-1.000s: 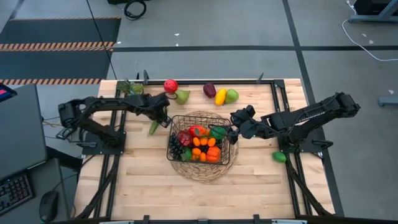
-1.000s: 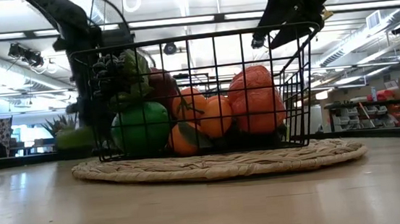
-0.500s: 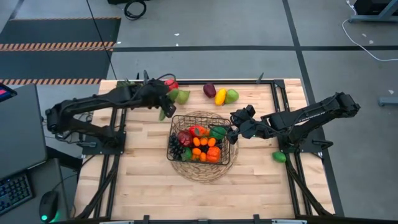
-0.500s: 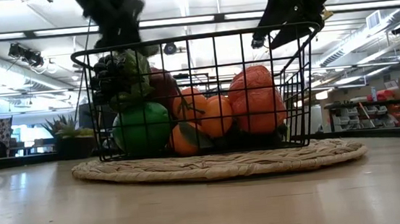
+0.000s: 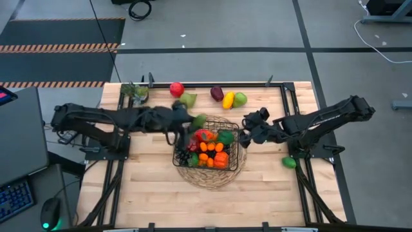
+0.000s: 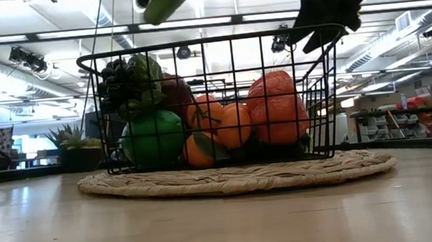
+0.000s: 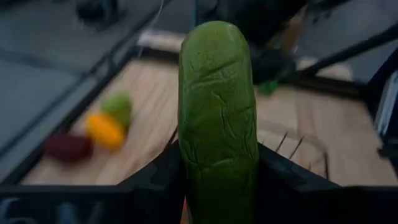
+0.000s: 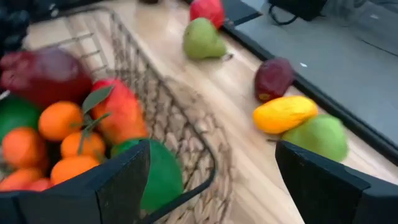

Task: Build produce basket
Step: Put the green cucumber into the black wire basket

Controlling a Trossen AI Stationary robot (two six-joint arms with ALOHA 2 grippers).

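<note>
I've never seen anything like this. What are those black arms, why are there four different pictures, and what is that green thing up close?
Two robot arms work at a wooden table. One camera looks down from above, one sits at table height, and one rides on each wrist. The left gripper is shut on a green toy cucumber, carried above the wire basket of toy fruit on a woven mat. The right gripper waits open by the basket's rim. More fruit lies at the far edge: an apple, pears, a lemon, a plum.
</note>
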